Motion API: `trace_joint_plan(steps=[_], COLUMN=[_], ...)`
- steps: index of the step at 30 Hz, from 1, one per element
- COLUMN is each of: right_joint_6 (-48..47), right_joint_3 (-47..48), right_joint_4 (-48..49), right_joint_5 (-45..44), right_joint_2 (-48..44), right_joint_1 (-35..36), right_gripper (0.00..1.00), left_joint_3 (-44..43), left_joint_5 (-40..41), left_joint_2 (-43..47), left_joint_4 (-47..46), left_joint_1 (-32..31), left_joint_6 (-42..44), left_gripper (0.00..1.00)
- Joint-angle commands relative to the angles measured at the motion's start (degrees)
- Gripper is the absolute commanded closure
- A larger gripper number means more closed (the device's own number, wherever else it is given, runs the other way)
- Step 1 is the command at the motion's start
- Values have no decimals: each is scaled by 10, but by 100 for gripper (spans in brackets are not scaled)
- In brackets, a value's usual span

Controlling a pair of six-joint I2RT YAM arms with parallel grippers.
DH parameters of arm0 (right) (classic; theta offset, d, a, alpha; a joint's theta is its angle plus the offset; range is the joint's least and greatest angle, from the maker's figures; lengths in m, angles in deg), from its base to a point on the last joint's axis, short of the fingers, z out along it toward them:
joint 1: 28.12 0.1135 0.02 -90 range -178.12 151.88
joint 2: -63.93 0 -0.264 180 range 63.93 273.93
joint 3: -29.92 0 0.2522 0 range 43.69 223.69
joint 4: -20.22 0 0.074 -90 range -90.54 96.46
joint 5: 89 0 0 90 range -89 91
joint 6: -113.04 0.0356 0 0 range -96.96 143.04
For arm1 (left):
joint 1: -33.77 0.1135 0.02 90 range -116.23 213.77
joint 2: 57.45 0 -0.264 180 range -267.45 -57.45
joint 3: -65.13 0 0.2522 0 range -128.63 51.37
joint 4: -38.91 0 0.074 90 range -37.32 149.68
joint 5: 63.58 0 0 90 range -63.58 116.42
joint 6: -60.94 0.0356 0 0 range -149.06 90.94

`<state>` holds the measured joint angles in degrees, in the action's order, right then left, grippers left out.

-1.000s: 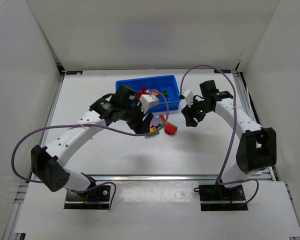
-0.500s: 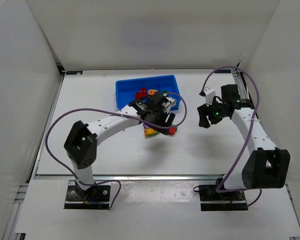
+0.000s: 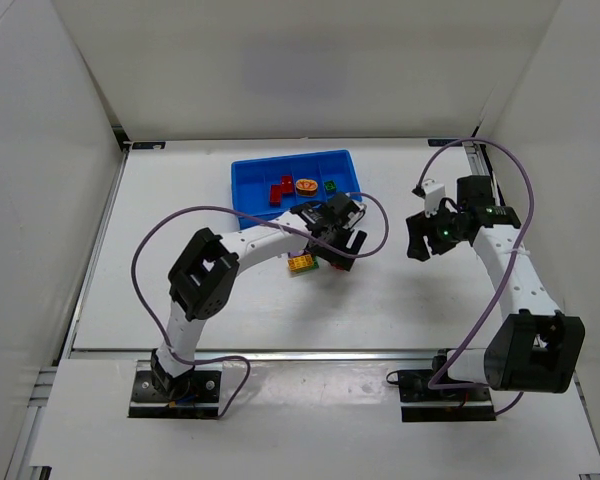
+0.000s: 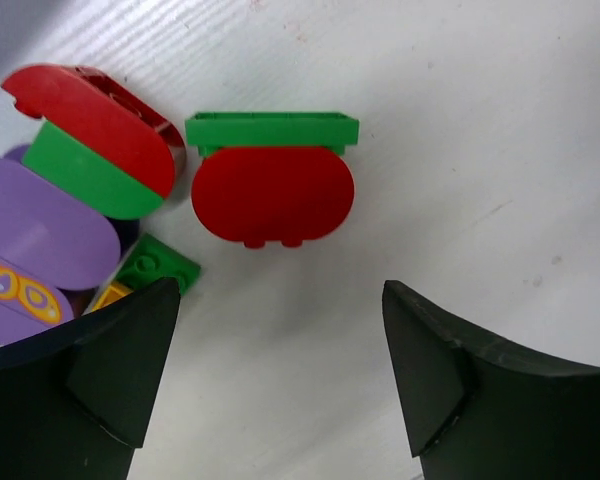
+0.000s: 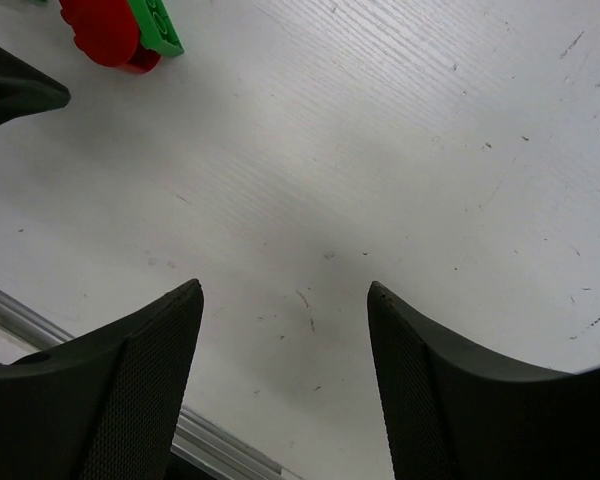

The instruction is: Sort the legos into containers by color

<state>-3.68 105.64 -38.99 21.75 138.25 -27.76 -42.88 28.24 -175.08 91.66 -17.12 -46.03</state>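
From above, the shallow bright-blue plastic tray (image 3: 248,172) lies at the far side of the white surface (image 3: 180,215). Red studded bricks (image 3: 279,189), an orange oval piece (image 3: 307,185) and a small green brick (image 3: 330,186) lie side by side in it. The left jaws hang over the loose pile just in front of the tray. The right jaws are well apart to the right.

The left wrist view shows its jaws spread wide and empty. A red oval plastic brick (image 4: 272,193) lies ahead between them, with a green rectangular brick (image 4: 272,130) touching its far edge. This red oval looks like the next pick. Lower centred, close on its rounded ends, and avoid dragging the green neighbour or the purple oval piece (image 4: 42,235) to the left.

The right wrist view shows its jaws only partly open and empty over bare surface.
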Motion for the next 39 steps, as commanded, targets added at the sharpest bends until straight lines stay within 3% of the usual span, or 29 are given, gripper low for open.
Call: trace_joint_plan(steps=[1, 24, 39], right_joint_6=[9, 4, 2], right_joint_3=[-5, -6, -2], right_joint_4=[-3, 5, 18], right_joint_5=[13, 22, 31], right_joint_2=[-16, 4, 31], right_joint_1=[-3, -21, -22], right_gripper=[29, 29, 30], left_joint_3=[-26, -106, -52], left_joint_5=[13, -15, 11], left_joint_2=[0, -96, -66], left_joint_4=[-20, -46, -44], left_joint_1=[-3, 11, 15], left_joint_6=[30, 56, 53], left_gripper=[6, 11, 12])
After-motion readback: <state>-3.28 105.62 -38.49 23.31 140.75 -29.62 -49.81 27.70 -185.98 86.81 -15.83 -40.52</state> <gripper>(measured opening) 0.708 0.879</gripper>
